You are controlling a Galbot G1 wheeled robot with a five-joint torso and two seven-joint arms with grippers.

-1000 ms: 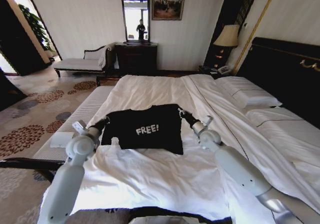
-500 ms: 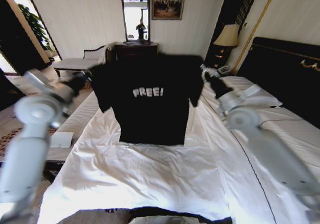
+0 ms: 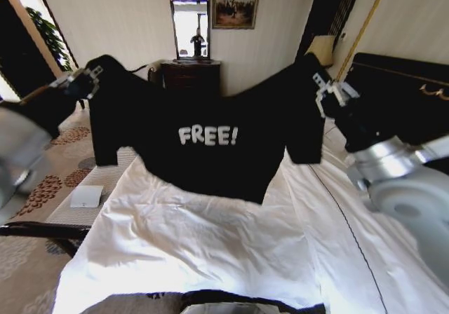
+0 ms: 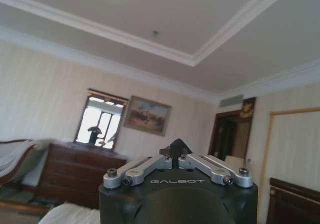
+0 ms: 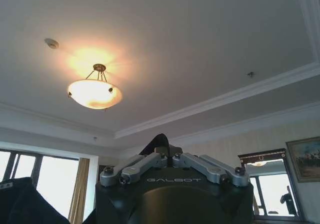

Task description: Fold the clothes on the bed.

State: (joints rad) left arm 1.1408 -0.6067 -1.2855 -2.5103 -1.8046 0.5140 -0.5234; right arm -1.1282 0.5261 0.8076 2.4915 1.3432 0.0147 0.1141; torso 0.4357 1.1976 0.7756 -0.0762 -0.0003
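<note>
The clothes (image 3: 210, 153), a black T-shirt with white "FREE!" lettering, hang spread in the air above the bed (image 3: 210, 251), with the hem sagging just over the white duvet. My left gripper (image 3: 93, 76) is shut on the shirt's left shoulder and my right gripper (image 3: 321, 86) is shut on its right shoulder, both raised high and wide apart. In the left wrist view, the left gripper (image 4: 175, 158) pinches a tuft of black fabric (image 4: 176, 146). In the right wrist view, the right gripper (image 5: 167, 156) holds a similar black tuft (image 5: 156, 141).
A long white bench (image 3: 105, 177) with a white card (image 3: 85, 196) on it runs along the bed's left side. The dark headboard (image 3: 403, 97) stands at the right, a dark dresser (image 3: 191, 79) with a mirror at the far wall. Patterned carpet lies to the left.
Both arms have risen and spread apart. The shirt, flat on the duvet a second ago, now hangs stretched wide and closer to the camera.
</note>
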